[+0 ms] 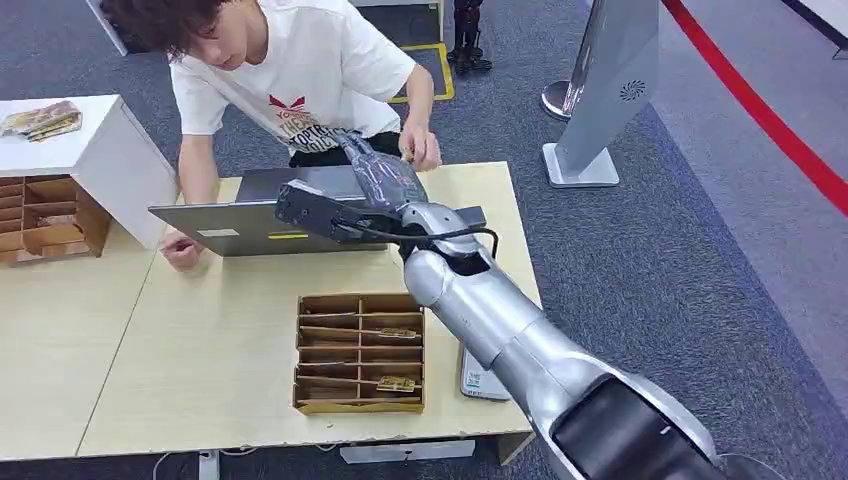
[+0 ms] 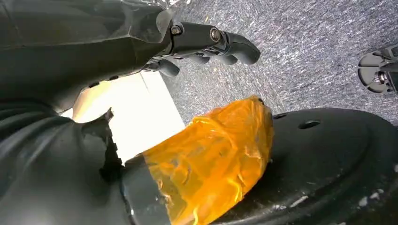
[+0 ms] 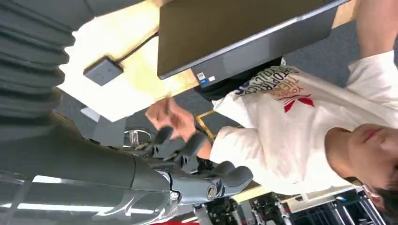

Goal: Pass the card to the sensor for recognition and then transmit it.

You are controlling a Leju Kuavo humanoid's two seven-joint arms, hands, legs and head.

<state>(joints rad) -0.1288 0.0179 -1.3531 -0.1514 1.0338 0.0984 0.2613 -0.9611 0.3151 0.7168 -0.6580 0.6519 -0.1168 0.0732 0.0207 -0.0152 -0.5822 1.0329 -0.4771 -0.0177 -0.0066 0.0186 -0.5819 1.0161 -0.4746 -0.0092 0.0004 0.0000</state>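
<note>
Grey carpet surrounds the pale table point(image 1: 200, 360), where the right hand point(image 1: 385, 175), upper centre, reaches toward the person's hand point(image 1: 420, 150); whether its outstretched fingers point(image 3: 187, 150) pinch a card I cannot tell.

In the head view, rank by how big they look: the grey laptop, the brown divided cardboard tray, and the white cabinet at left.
1. Grey laptop
2. White cabinet, though cut off by the frame edge, so unsure
3. Brown divided cardboard tray, close behind
</note>
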